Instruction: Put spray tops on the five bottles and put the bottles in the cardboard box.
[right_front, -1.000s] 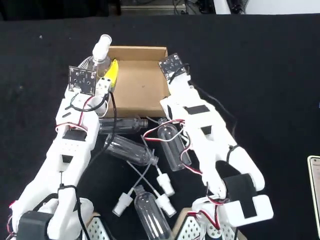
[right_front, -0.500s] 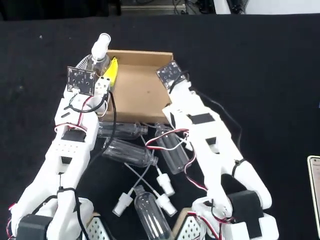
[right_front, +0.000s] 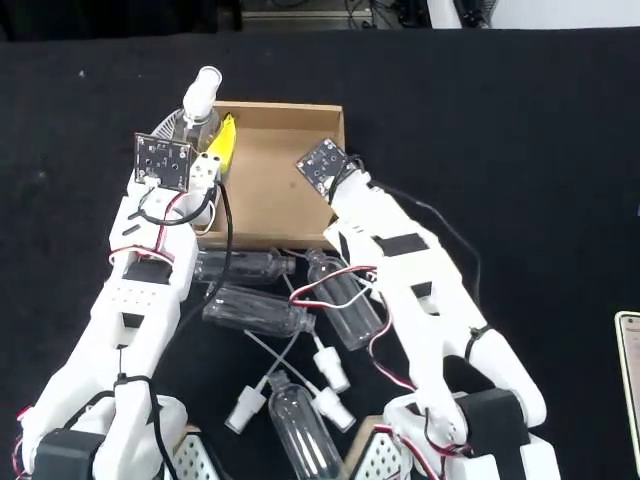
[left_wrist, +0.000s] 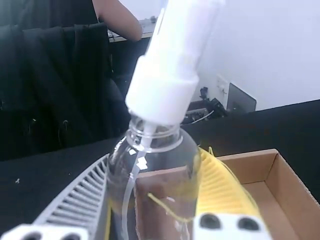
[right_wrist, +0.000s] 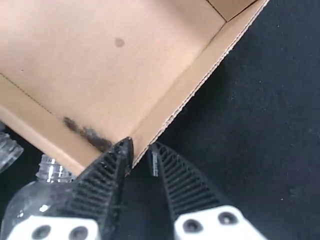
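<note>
Bottle (left_wrist: 150, 162) one of the five is sitting in our left gripper (left_wrist: 157, 155). The grey finger and the yellow one are pressing its clear body from either side, and its white spray top (left_wrist: 167, 75) is seated on the neck. In the high view we are holding it upright at the 10 o'clock corner of the cardboard box (right_front: 270, 190). We cannot tell whether it is hanging over the wall or just outside it. Our right gripper (right_wrist: 141, 150) is pinching the box near its 4 o'clock corner, with the wall's edge running into the narrow gap between the two tips.

Moving outward to the box's 6 o'clock, four bare bottles (right_front: 255, 310) are lying on their sides on the black table (right_front: 520, 150), none of them wearing a top. Loose spray tops (right_front: 245, 408) with trailing dip tubes are lying among them, further toward 6 o'clock.

We are judging that the step in hand is boxing the first finished bottle, with the right arm steadying the box. The next move is calling for the left arm to carry the bottle toward 4 o'clock, past the wall. It should then lower the bottle onto the cardboard floor and only then spread its fingers. The other four bottles are waiting for their tops.
</note>
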